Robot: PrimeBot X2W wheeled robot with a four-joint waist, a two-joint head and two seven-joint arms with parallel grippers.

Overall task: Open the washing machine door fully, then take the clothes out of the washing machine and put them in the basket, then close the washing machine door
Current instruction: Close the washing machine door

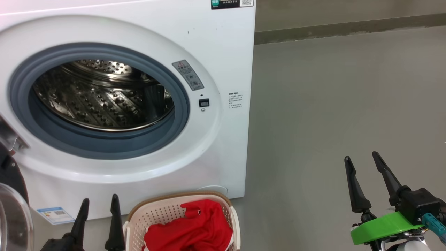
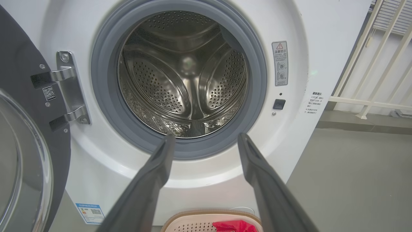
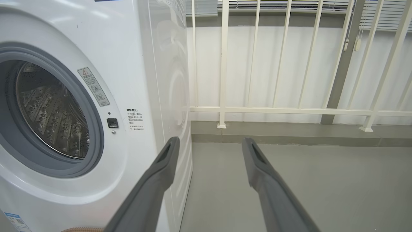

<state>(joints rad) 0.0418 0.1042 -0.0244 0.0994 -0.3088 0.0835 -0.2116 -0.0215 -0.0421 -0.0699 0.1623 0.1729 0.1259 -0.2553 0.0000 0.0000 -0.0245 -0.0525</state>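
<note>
One step left, by the look of things: closing the washing machine door (image 2: 25,54). Hangs swung wide on its hinge (image 2: 69,87), close beside the left tool (image 1: 100,199) and to that tool's left. Round disc standing on edge, so no real long axis; inner face and glass bowl (image 2: 19,167) turned out toward the tool, hinge edge at the washing machine (image 1: 223,52), free edge farther off to the tool's left. To close it well: carry the left tool round behind the free edge, press on the black frame (image 2: 61,151) rather than the glass, sweep in a steady arc about the hinge, finish with a firm push until latched. Straight ahead of the left tool, a drum (image 2: 183,74) with no red left visible. Just right of that tool, on the floor (image 1: 331,104), the basket (image 1: 156,212) holding the clothes (image 1: 195,226). Both tools spread apart, gripping nothing; right tool (image 1: 361,157) well off to the right, above the floor.
</note>
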